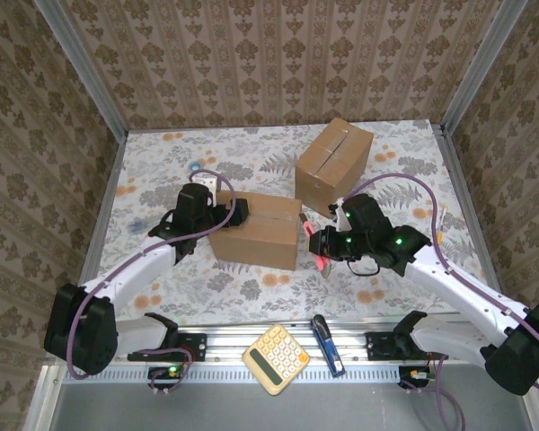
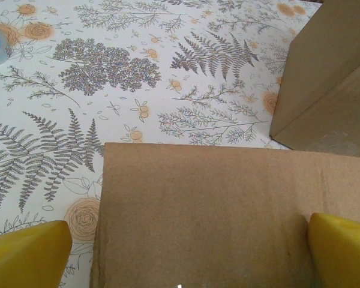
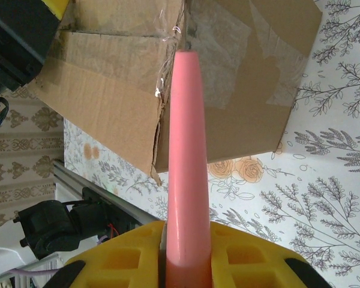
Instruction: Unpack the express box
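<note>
At the near box, right end effector grips a pink tool; left end effector gapes wide.

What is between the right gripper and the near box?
A pink tool, clamped in the right gripper, points at the near box's taped end. The right wrist view shows this.

Black-and-white arms, purple cables, yellow fingertips.

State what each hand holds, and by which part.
Right hand: pink tool, gripped around its middle. Left hand: nothing; open, straddling the near box.
</note>
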Controlling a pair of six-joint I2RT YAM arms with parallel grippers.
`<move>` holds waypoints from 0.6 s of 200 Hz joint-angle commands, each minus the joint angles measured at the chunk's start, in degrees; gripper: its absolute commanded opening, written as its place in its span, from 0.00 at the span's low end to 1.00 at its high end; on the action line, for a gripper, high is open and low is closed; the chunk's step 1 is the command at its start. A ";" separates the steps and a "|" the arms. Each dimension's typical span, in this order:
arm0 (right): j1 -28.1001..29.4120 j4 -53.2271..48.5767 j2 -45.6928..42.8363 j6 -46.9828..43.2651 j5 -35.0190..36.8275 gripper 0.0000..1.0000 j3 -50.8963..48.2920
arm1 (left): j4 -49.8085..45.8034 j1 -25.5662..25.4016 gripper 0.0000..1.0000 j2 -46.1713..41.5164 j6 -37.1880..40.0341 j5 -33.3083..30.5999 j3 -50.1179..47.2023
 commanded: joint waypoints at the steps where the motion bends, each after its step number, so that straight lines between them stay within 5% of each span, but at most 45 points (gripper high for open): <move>1: 1.10 -5.14 1.03 1.46 -1.39 0.00 2.11 | -12.59 -0.36 1.00 2.23 0.54 -1.75 -3.46; 120: 3.61 -7.52 2.86 4.16 -4.10 0.00 2.77 | -13.33 -0.42 1.00 2.40 -0.49 -1.63 -4.70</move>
